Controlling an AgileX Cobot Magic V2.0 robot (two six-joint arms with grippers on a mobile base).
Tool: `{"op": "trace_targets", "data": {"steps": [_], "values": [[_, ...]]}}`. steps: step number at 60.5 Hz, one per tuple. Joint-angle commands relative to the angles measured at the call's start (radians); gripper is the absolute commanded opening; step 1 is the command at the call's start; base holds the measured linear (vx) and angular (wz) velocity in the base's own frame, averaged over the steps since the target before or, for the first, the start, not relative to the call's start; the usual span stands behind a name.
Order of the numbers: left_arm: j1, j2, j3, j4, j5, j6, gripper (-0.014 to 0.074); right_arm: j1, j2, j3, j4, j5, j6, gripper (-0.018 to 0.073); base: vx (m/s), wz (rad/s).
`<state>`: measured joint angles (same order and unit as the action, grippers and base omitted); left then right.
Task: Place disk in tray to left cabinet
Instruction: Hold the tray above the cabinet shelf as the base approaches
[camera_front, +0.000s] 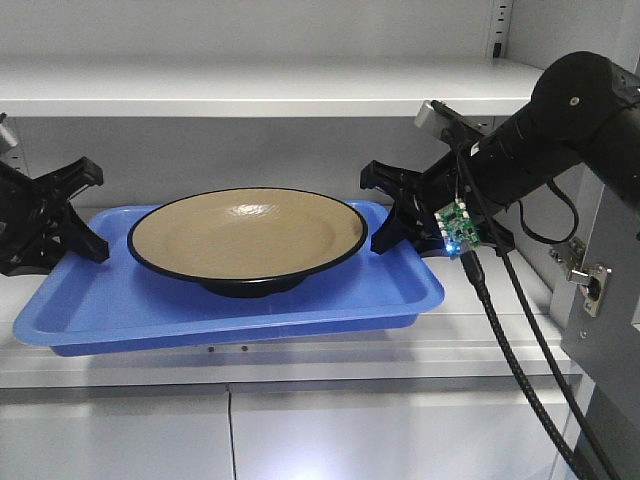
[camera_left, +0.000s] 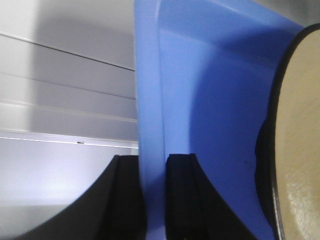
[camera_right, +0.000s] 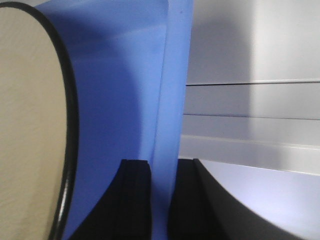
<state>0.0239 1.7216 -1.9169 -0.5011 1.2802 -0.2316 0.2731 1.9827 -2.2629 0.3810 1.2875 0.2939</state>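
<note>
The tan disk (camera_front: 245, 235) with its black rim sits in the middle of the blue tray (camera_front: 300, 300). The tray lies at the level of the left cabinet's middle shelf (camera_front: 320, 355), its long side facing me. My left gripper (camera_front: 88, 215) is shut on the tray's left rim. In the left wrist view the gripper (camera_left: 152, 161) has one finger on each side of the rim (camera_left: 150, 100), and the disk (camera_left: 300, 150) is at the right. My right gripper (camera_front: 388, 212) is shut on the right rim. In the right wrist view that gripper (camera_right: 162, 165) pinches the tray (camera_right: 115, 100) beside the disk (camera_right: 25, 125).
An upper shelf (camera_front: 250, 90) runs close above the disk and both arms. The grey hinged door (camera_front: 612, 300) stands open at the right, beside my right arm and its cable (camera_front: 510, 330). Lower double doors (camera_front: 230, 430) are closed beneath the shelf.
</note>
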Motion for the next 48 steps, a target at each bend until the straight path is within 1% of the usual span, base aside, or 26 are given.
{"op": "trace_targets", "data": {"steps": [1, 48], "values": [[-0.028, -0.059, -0.035, -0.175, -0.055, -0.011, -0.0002, 0.027, -0.068, -0.035, 0.149, -0.013, -0.01, -0.0001, 0.0, -0.02], [-0.028, -0.059, -0.035, -0.173, -0.07, -0.012, -0.0002, 0.027, -0.068, -0.035, 0.149, -0.017, -0.01, -0.0001, 0.0, 0.0]]}}
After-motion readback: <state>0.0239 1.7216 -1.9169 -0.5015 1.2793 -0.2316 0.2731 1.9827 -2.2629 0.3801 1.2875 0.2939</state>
